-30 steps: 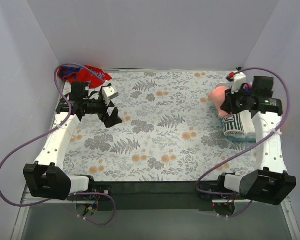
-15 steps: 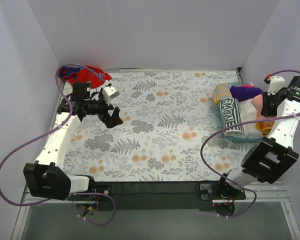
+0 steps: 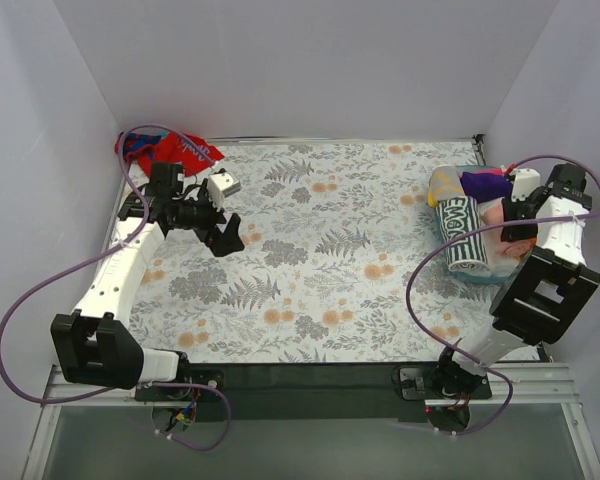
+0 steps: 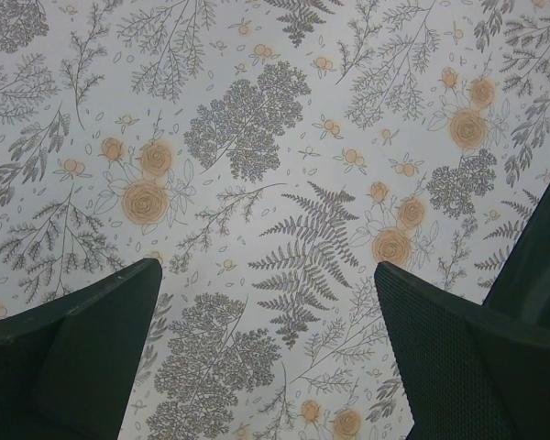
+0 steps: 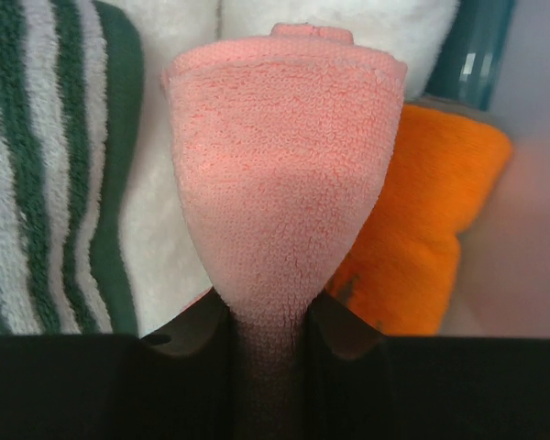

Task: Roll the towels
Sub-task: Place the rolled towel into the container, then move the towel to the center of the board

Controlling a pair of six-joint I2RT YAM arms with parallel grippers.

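Note:
The salmon-pink towel (image 5: 284, 174), folded into a short roll, is pinched between my right gripper's (image 5: 268, 316) jaws. In the top view the towel (image 3: 494, 214) hangs over the teal basket (image 3: 482, 278) at the right edge, with the right gripper (image 3: 511, 222) on it. The red and teal-blue towel (image 3: 165, 148) lies crumpled in the far left corner. My left gripper (image 3: 221, 214) is open and empty over the patterned covering, to the right of that towel. In the left wrist view the left gripper (image 4: 268, 353) shows only covering between its fingers.
The basket holds several rolled towels: a green-and-white striped one (image 3: 463, 233), a purple one (image 3: 485, 184), a cream one (image 3: 442, 181). The right wrist view shows the striped roll (image 5: 46, 165), a white roll (image 5: 170, 229), an orange roll (image 5: 426, 220) and the basket rim (image 5: 481, 50). White walls enclose the table.
My right arm has swung right and turned, carrying the pink towel from above the basket's left side to over its right part. The left arm has hardly moved.

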